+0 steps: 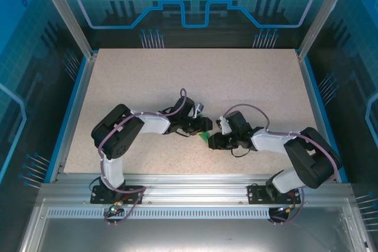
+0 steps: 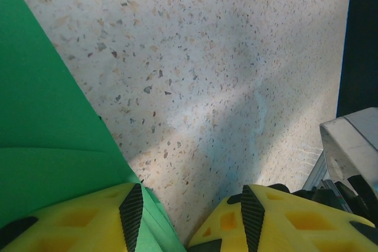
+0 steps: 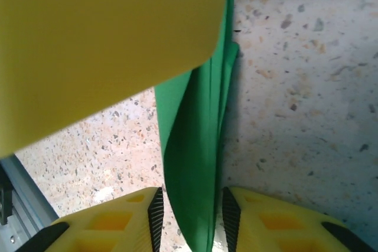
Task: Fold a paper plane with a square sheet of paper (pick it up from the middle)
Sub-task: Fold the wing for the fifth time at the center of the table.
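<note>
The green paper (image 1: 204, 137), folded into a narrow layered shape, lies on the table between the two arms. My left gripper (image 1: 202, 126) sits just above and left of it. In the left wrist view this gripper (image 2: 188, 192) is open, its left finger (image 2: 88, 216) resting over the edge of the paper (image 2: 41, 146) and its right finger over bare table. My right gripper (image 1: 216, 140) comes in from the right. It (image 3: 192, 199) stands open with the folded paper (image 3: 192, 146) running up between its pads, narrow gaps on both sides. The left gripper's yellow finger (image 3: 100, 39) covers the paper's far end.
The speckled tabletop (image 1: 195, 81) stretches out behind the grippers, ringed by a blue rim and glass walls. An aluminium rail (image 1: 195, 181) runs along the near edge by the arm bases. A silver bracket (image 2: 354, 146) stands at the right of the left wrist view.
</note>
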`<state>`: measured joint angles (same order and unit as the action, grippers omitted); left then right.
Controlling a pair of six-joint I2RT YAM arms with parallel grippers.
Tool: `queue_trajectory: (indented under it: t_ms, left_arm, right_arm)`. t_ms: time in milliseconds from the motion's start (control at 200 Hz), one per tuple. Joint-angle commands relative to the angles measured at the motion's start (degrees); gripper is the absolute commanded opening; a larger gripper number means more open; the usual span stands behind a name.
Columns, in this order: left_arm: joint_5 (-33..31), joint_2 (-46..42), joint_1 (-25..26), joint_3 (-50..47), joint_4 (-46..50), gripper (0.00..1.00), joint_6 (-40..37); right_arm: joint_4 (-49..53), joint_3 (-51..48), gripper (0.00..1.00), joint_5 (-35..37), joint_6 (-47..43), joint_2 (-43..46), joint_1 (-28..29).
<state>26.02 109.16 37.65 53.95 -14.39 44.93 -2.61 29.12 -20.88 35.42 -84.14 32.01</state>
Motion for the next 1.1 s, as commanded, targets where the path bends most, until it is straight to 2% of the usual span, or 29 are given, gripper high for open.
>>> queue_trajectory:
  t_ms: [0, 215, 570, 1095]
  left_arm:
    - [1.63, 0.61, -0.28, 1.52, 1.36, 0.52, -0.98]
    - [1.99, 0.44, -0.26, 1.85, 1.47, 0.52, -1.16]
    - [2.87, -0.43, -0.23, 2.45, 2.00, 0.53, -1.79]
    - [5.79, -5.72, -0.26, -0.03, 1.12, 0.65, -2.10]
  right_arm:
    - [2.90, 1.14, 0.30, 2.73, -0.88, -1.16, 1.20]
    - [2.72, 0.63, 0.20, 2.69, -0.79, -1.73, 1.27]
    - [1.11, -0.12, 0.09, 0.50, 0.65, -3.26, 0.54]
    - [-0.07, -1.02, 0.07, -0.45, 2.99, -5.02, -1.28]
